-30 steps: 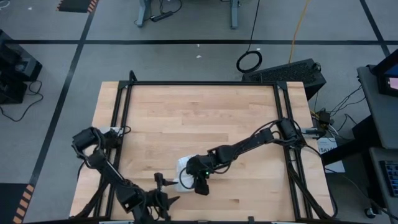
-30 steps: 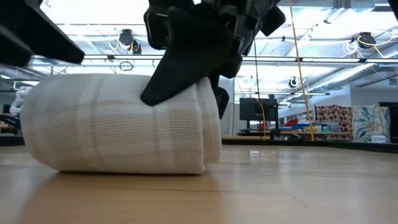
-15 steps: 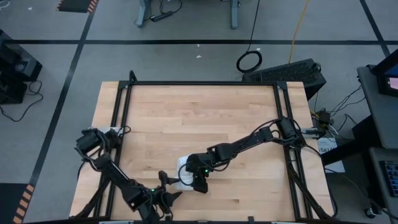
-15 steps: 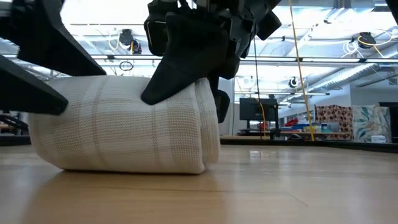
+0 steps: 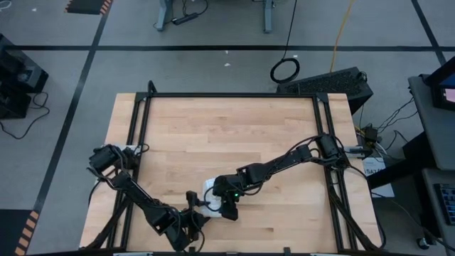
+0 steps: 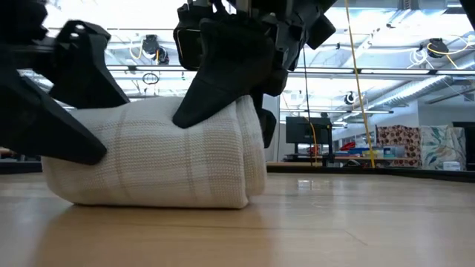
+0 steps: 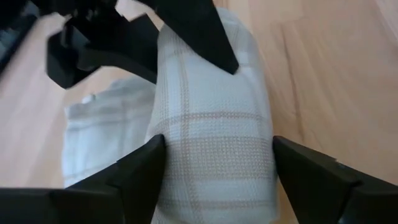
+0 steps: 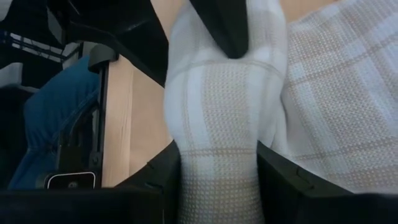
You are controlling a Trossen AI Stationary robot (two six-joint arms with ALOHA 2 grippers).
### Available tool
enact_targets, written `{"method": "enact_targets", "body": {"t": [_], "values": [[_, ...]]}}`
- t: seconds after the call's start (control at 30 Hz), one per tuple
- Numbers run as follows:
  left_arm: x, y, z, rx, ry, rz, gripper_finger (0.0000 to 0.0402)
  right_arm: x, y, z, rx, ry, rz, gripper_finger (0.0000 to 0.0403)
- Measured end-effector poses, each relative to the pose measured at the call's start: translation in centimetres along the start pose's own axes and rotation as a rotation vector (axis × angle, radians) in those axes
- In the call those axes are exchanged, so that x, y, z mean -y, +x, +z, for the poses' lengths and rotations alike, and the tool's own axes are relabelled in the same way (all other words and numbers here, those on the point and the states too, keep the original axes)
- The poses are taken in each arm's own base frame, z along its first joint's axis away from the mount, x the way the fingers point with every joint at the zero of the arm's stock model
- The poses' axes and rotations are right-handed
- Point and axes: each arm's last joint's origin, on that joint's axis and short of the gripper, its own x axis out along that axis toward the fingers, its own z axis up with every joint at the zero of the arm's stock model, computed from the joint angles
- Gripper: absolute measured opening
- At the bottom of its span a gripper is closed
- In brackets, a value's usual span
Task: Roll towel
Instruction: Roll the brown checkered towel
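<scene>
The right end effector (image 5: 226,206) pinches one end of the rolled towel (image 5: 211,199), its dark fingers (image 8: 214,25) pressed against either side of the white checked cloth near the front edge of the wooden bench (image 5: 227,128), a little left of centre. From that clamped end the roll's long axis runs left across the bench, toward the left end effector (image 5: 192,205), which sits at the roll's free end with its fingers (image 7: 134,174) spread wide on either side of the bundle, apparently touching nothing. In the level view the towel (image 6: 152,159) lies as a plump cylinder flat on the bench, the right end effector (image 6: 230,67) bearing down on its upper right end and the left arm's dark fingers (image 6: 70,111) flanking its left end. The left wrist camera looks straight along the roll (image 7: 211,124), showing it centred between the open fingers, a looser patch of cloth lying beside it. Both arms are about equally close; the left one seems best placed to close on the free end, so the next move likely turns on that line-up.
</scene>
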Motion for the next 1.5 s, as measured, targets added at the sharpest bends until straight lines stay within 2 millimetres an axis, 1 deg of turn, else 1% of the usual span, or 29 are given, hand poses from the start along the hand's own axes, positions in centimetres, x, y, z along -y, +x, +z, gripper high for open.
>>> {"method": "enact_targets", "body": {"t": [0.13, 0.23, 0.4, 0.53, 0.63, 0.73, 0.8, 0.9, 1.0, 1.17, 1.3, 1.4, 1.5], "values": [[-0.7, 0.9, 0.2, -0.057, -0.034, -0.064, 0.0267, -0.1, 0.1, -0.1, -0.006, -0.003, -0.001, 0.0148], [-1.2, 1.4, 0.3, -0.099, -0.048, -0.1, 0.0252, -0.2, 0.1, -0.2, -0.006, -0.012, 0.001, 0.0162], [-1.7, 2.0, 0.3, -0.141, -0.058, -0.133, 0.0239, -0.2, 0.1, -0.2, -0.006, -0.039, 0.001, 0.0212], [-2.0, 2.3, 0.4, -0.154, -0.078, -0.146, 0.0238, -0.6, -0.7, -0.1, 0.0, -0.117, -0.012, 0.026], [-2.3, 2.6, 0.6, -0.166, -0.108, -0.157, 0.0238, -1.6, -2.1, -0.4, 0.005, -0.191, -0.073, 0.0291], [-2.9, 2.7, 0.9, -0.186, -0.127, -0.181, 0.0237, -3.5, -3.8, -1.2, 0.02, -0.321, -0.172, 0.0309], [-3.5, 2.6, 1.1, -0.199, -0.141, -0.201, 0.0237, -5.1, -4.4, -2.1, 0.031, -0.406, -0.233, 0.0314], [-4.5, 2.9, 1.6, -0.229, -0.173, -0.245, 0.0237, -7.3, -4.2, -3.6, 0.06, -0.511, -0.299, 0.0315], [-5.5, 3.4, 2.0, -0.255, -0.207, -0.283, 0.0237, -9.3, -3.8, -5.2, 0.107, -0.578, -0.392, 0.0315], [-7.4, 4.6, 2.5, -0.307, -0.27, -0.371, 0.0237, -11.3, -2.1, -7.9, 0.2, -0.649, -0.593, 0.0315], [-9.0, 5.8, 2.7, -0.346, -0.326, -0.452, 0.0237, -12.0, -1.3, -8.9, 0.29, -0.623, -0.691, 0.0315], [-10.0, 6.5, 2.9, -0.366, -0.373, -0.502, 0.0237, -11.6, -0.3, -9.4, 0.292, -0.582, -0.713, 0.0319], [-10.9, 7.1, 2.9, -0.383, -0.41, -0.559, 0.0237, -10.9, 0.6, -9.7, 0.27, -0.556, -0.741, 0.0332]]}}
